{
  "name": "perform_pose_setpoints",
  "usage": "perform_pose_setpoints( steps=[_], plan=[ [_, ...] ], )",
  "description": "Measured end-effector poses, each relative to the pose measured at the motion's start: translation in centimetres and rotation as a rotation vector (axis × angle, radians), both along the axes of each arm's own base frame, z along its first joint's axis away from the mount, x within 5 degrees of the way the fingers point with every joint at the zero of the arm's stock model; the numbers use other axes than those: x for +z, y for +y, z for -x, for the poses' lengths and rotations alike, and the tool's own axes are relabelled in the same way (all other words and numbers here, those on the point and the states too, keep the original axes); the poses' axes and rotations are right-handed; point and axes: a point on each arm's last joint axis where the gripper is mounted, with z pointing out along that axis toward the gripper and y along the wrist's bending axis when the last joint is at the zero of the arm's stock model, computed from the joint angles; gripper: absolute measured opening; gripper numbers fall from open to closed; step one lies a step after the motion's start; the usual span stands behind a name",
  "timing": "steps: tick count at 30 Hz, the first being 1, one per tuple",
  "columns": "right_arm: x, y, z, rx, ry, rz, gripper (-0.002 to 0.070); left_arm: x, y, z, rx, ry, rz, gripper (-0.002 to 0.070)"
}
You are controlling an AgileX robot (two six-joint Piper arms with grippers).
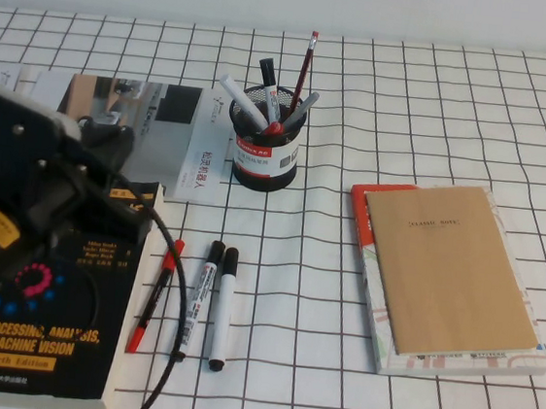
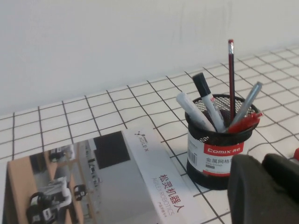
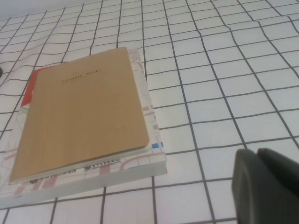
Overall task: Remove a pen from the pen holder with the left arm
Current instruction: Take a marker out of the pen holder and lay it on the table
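Note:
The black mesh pen holder (image 1: 266, 152) stands at the back middle of the table and also shows in the left wrist view (image 2: 219, 149). It holds a white marker (image 1: 242, 102), a black-capped marker (image 2: 205, 95), a tall red pencil (image 1: 305, 69), a grey pen (image 2: 247, 102) and a red pen (image 2: 245, 123). My left gripper (image 1: 121, 145) hangs over the books left of the holder, well short of it. In the left wrist view the left gripper (image 2: 261, 161) has its fingers pressed together with nothing between them. My right gripper (image 3: 256, 156) is shut and empty above bare cloth.
A red pen (image 1: 155, 295) and two markers (image 1: 199, 298) (image 1: 224, 309) lie on the checked cloth in front of the holder. A dark textbook (image 1: 34, 336) and a brochure (image 1: 177, 141) lie at the left. A tan notebook (image 1: 447, 267) on stacked books lies at the right.

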Motion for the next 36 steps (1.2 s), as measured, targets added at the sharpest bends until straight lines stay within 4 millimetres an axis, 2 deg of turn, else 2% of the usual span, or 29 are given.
perform_pose_setpoints(
  steps=[5, 7, 10, 18, 25, 30, 36],
  plan=[
    [0.0, 0.0, 0.0, 0.0, 0.0, 0.0, -0.0016, -0.9, -2.0, -3.0, -0.069, -0.022, -0.093, 0.0164],
    [0.0, 0.0, 0.0, 0.0, 0.0, 0.0, -0.0016, -1.2, -2.6, -4.3, -0.081, -0.031, -0.1, 0.0239],
    [0.0, 0.0, 0.0, 0.0, 0.0, 0.0, -0.0017, -1.5, -3.5, -5.9, -0.083, -0.024, -0.056, 0.0296],
    [0.0, 0.0, 0.0, 0.0, 0.0, 0.0, -0.0016, -3.3, -5.7, -10.4, -0.053, 0.047, 0.214, 0.0321],
    [0.0, 0.0, 0.0, 0.0, 0.0, 0.0, -0.0017, -5.6, -7.0, -13.5, -0.028, 0.095, 0.265, 0.0322],
    [0.0, 0.0, 0.0, 0.0, 0.0, 0.0, -0.0017, -6.3, -6.1, -14.9, 0.024, 0.102, 0.325, 0.0323],
    [0.0, 0.0, 0.0, 0.0, 0.0, 0.0, -0.0017, -7.1, -5.0, -16.3, 0.099, 0.136, 0.535, 0.0323]
  ],
)
